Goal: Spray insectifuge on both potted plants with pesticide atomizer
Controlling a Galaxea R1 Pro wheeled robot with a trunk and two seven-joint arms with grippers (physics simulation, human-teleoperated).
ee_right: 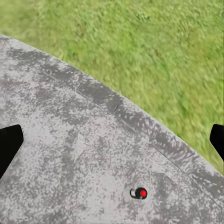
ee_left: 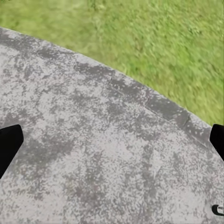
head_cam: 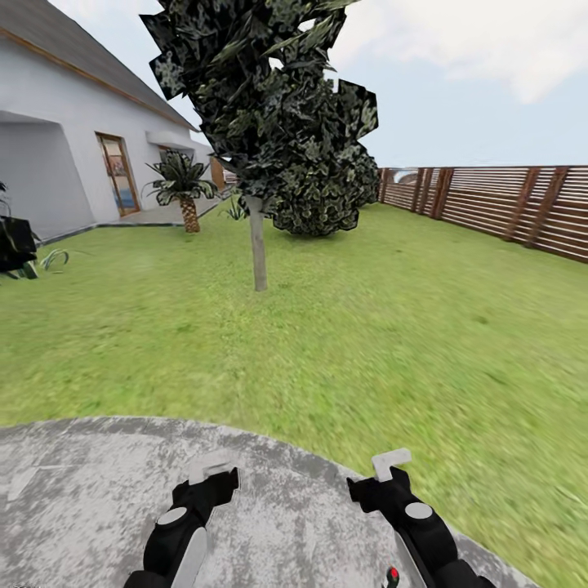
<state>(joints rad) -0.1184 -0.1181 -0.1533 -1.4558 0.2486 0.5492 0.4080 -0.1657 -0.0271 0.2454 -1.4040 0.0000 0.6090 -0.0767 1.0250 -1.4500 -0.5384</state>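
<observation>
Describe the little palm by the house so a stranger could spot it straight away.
Start at the white house on the head view's left and find its brown-framed door. The palm stands right of that door, where the lawn ends. It is short, with a scaly brown trunk, unlike the taller pale-trunked tree mid-lawn.

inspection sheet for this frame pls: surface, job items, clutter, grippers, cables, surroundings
Surface: mottled grey paved patio, curved edge meeting the lawn.
Job's things: pesticide atomizer, small and dark with a red dot, on the paving.
Clutter: nothing seen.
Grippers: left gripper and right gripper both open, empty, held over the patio.
Cables: nothing seen.
Surroundings: dark tree, palm, white house, wooden fence.
</observation>
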